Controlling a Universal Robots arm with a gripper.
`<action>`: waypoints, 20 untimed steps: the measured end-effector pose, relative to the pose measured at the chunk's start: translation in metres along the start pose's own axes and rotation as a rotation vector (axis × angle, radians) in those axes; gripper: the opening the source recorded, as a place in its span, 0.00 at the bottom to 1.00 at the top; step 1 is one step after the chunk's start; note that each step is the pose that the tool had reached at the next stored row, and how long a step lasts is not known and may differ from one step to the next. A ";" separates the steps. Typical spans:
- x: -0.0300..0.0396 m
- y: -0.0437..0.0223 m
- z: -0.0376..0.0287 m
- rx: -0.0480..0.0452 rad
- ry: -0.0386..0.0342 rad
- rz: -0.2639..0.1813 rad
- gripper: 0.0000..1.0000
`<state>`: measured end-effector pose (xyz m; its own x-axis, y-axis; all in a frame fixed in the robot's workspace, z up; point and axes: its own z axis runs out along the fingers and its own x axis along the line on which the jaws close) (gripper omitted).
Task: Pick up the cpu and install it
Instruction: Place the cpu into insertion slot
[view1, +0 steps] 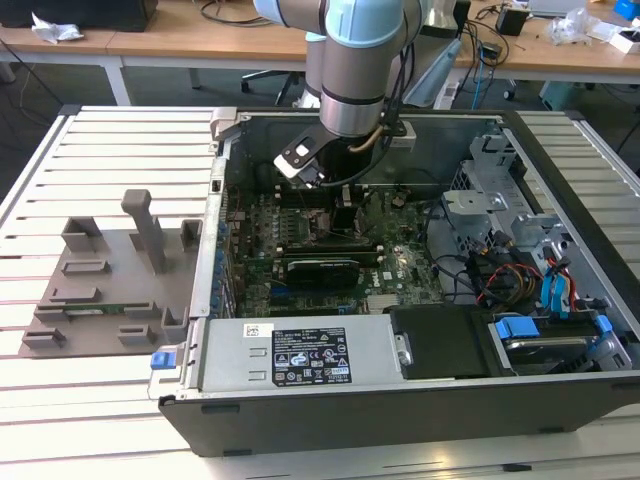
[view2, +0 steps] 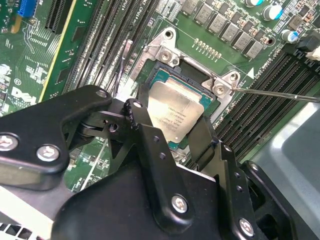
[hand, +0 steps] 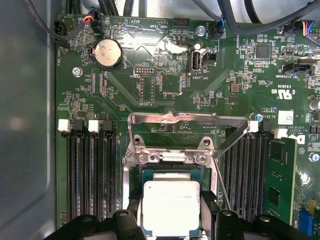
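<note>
Gripper (view2: 172, 142) has its fingers pinching the cpu (view2: 176, 114) by two opposite edges, right over the socket (view2: 190, 65). Can't tell if it's actually seated. Main risk imo: if the chip sits a bit tilted or rotated, a corner rides the socket frame and pins get bent. The thin lever rod (view2: 280, 93) just beside one finger could snag too, and so could the raised load plate (hand: 187, 119) just beyond.

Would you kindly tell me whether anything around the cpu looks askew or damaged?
Nothing stands out: the cpu lies square with the socket, held in the gripper, and the frame stands open.
</note>
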<state>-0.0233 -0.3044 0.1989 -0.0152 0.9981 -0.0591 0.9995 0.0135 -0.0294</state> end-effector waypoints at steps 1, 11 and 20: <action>0.0000 0.0000 0.0001 -0.0001 0.0001 0.000 0.55; 0.0000 0.0001 0.0002 0.0000 0.0000 0.000 0.62; 0.0014 -0.0003 -0.0169 -0.0001 0.0001 0.000 0.54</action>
<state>-0.0231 -0.3020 0.2157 -0.0155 0.9981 -0.0591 0.9995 0.0138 -0.0293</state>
